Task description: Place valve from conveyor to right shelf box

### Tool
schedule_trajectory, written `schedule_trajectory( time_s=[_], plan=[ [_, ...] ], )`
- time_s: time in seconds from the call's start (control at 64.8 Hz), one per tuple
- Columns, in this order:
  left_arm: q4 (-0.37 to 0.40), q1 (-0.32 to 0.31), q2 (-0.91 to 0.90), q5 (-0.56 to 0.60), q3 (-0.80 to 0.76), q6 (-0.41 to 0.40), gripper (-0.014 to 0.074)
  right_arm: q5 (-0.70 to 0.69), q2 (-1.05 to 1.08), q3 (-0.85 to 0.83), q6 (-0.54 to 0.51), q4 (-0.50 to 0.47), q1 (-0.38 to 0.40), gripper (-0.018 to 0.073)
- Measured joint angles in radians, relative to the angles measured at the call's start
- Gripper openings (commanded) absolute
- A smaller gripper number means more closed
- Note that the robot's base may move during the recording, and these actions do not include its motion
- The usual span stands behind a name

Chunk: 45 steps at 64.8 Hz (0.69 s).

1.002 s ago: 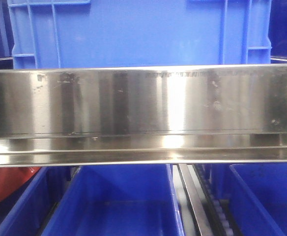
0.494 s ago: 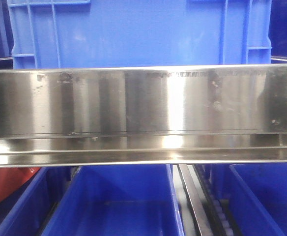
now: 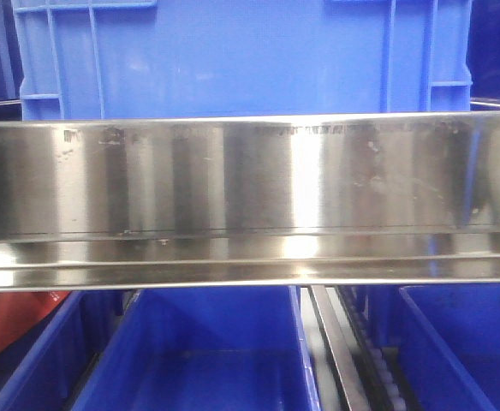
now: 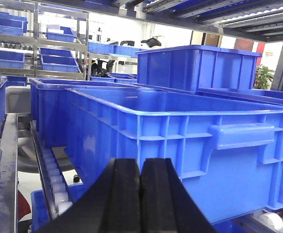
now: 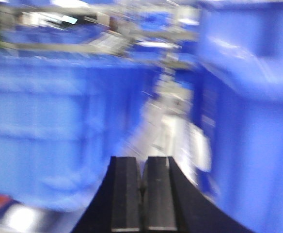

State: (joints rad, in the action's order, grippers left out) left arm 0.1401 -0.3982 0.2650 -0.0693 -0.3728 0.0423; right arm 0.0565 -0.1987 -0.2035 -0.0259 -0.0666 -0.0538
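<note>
The valve and the conveyor are out of view in every frame. My left gripper [image 4: 141,161] is shut, its black fingers pressed together with nothing between them, and it points at the corner of a large blue shelf box [image 4: 180,121]. My right gripper [image 5: 143,159] is also shut and holds nothing I can see. Its view is smeared by motion, with blue boxes [image 5: 49,126] on both sides and a pale gap between them. The front view shows neither gripper.
A polished steel shelf rail [image 3: 250,197] spans the front view. A blue crate [image 3: 241,60] stands above it, with blue bins [image 3: 207,360] and a red bin [image 3: 10,321] below. White roller tracks [image 4: 52,179] run beside the boxes.
The dark reflections on the steel rail have drifted sideways. The boxes and the rail hold their places in the front view.
</note>
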Motion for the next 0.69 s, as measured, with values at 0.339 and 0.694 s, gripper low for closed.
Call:
schedule_trajectory(
  time_s=[0.339,0.694],
  plan=[
    [0.000,0.000,0.000,0.000,0.000,0.000,-0.0111,-0.018,0.188,0.199,0.000,-0.006,0.142,-0.0160],
    [0.000,0.000,-0.002,0.000,0.001,0.000,-0.0111,-0.038,0.190,0.202,0.000,-0.008,0.142,-0.0160]
  ],
)
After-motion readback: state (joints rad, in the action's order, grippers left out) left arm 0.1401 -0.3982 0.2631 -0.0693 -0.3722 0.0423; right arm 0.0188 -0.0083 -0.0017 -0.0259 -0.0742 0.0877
